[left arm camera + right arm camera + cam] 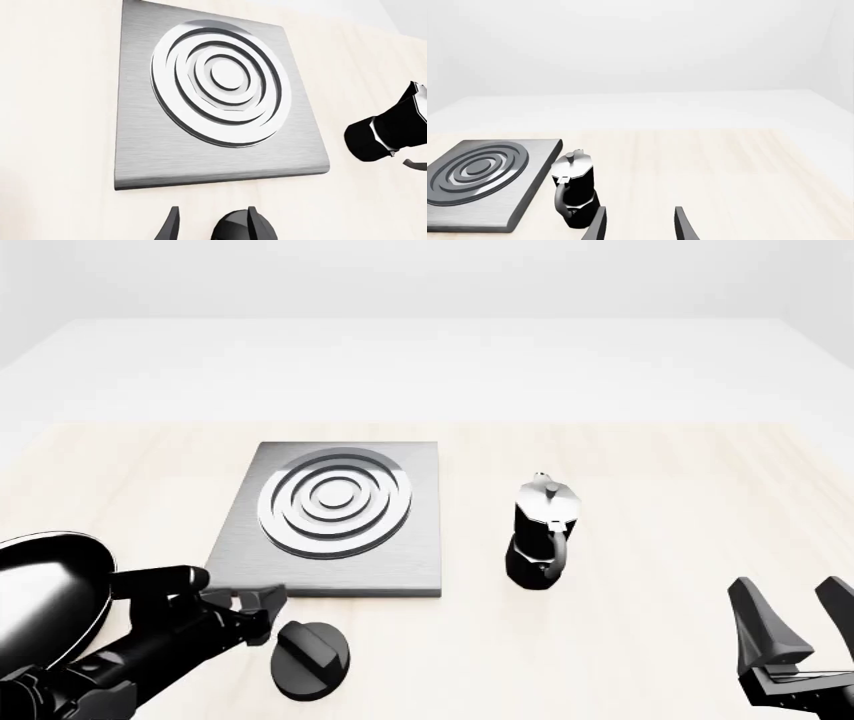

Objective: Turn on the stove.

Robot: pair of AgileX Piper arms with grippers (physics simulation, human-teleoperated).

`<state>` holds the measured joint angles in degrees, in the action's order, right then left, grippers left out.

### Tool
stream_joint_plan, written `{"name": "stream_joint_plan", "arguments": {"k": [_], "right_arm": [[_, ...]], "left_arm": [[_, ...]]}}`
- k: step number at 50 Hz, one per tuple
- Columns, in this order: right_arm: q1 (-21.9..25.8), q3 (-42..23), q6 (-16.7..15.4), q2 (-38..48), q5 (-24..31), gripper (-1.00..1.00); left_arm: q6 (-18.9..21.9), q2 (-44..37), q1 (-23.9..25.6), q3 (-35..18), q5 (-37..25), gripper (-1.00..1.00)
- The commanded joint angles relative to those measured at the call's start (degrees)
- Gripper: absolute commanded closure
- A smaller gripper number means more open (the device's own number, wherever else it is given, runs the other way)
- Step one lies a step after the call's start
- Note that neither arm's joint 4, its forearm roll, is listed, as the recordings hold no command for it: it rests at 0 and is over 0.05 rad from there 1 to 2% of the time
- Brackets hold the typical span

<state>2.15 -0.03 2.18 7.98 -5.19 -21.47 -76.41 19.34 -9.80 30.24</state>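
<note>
The stove is a flat grey metal slab (400,565) with shiny concentric rings (334,508); it fills the left wrist view (140,150) and shows in the right wrist view (527,195). Its separate black round knob (311,660) with a raised ridge lies on the table in front of the slab. My left gripper (263,612) is open, just left of the knob and close to it. In the left wrist view the knob (233,229) sits low between the fingers, against one fingertip (252,220). My right gripper (794,625) is open and empty at the front right.
A black-and-silver moka pot (541,535) stands right of the slab; it also shows in both wrist views (390,130) (575,187). A black frying pan (47,590) lies at the front left beside my left arm.
</note>
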Motion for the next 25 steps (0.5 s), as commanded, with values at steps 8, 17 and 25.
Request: {"name": "stream_joint_plan", "arguments": {"k": [8,17,25], "right_arm": [[0.09,0.00,-0.94,-0.19,0.14,-1.00],[0.15,-0.01,-1.51,-1.00,0.82,-1.00],[0.13,-0.02,-1.51,-2.50,1.69,-1.00]], "left_arm": [[7.05,22.64,-3.00,-1.56,-17.19,-1.00],[7.38,36.51,-4.78,1.08,-24.83,-1.00],[8.69,52.74,-5.87,1.21,-36.13,-1.00]]}}
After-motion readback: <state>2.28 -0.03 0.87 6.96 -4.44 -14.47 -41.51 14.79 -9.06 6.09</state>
